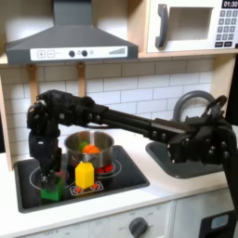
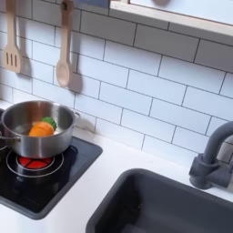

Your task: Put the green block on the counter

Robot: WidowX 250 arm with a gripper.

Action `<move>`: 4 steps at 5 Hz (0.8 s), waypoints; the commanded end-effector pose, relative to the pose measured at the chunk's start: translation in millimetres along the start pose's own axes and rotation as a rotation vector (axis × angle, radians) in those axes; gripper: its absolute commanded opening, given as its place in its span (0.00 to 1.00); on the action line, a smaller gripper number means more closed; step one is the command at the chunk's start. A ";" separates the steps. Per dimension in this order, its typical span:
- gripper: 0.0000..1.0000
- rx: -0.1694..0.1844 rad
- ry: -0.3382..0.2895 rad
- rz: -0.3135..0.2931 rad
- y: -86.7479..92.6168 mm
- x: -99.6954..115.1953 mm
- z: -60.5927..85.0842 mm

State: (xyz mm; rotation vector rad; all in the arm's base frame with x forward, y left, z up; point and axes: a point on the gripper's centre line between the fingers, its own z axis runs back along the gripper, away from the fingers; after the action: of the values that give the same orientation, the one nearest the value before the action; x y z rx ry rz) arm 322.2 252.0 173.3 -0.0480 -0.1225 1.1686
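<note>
In the first exterior view the green block (image 1: 52, 192) rests on the front left corner of the black stovetop (image 1: 125, 175). My gripper (image 1: 48, 177) points straight down right over it, its black fingers reaching the block's top. The picture is too small and dark to tell whether the jaws are closed on the block. The white counter (image 1: 153, 189) runs in front of the stovetop and between it and the sink; in the second exterior view the counter (image 2: 123, 155) lies between stovetop and sink.
A taller yellow block (image 1: 85, 175) stands just right of the green one. Behind them a steel pot (image 1: 90, 147) (image 2: 36, 127) holds orange and green toy food. The sink (image 1: 177, 165) (image 2: 173, 205) and faucet (image 2: 215, 157) are at the right. Wooden utensils (image 2: 63, 55) hang on the wall.
</note>
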 end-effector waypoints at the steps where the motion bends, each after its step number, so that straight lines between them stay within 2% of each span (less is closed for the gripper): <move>1: 1.00 0.018 -0.010 -0.003 0.1 0.1 -5.9; 2: 1.00 0.013 -0.021 -0.021 0.0 -0.1 -4.9; 4: 1.00 0.028 -0.005 -0.032 2.4 -2.4 -18.0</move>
State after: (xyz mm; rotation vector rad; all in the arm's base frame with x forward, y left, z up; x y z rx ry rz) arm 321.5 251.4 154.1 -0.0192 -0.1096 1.1398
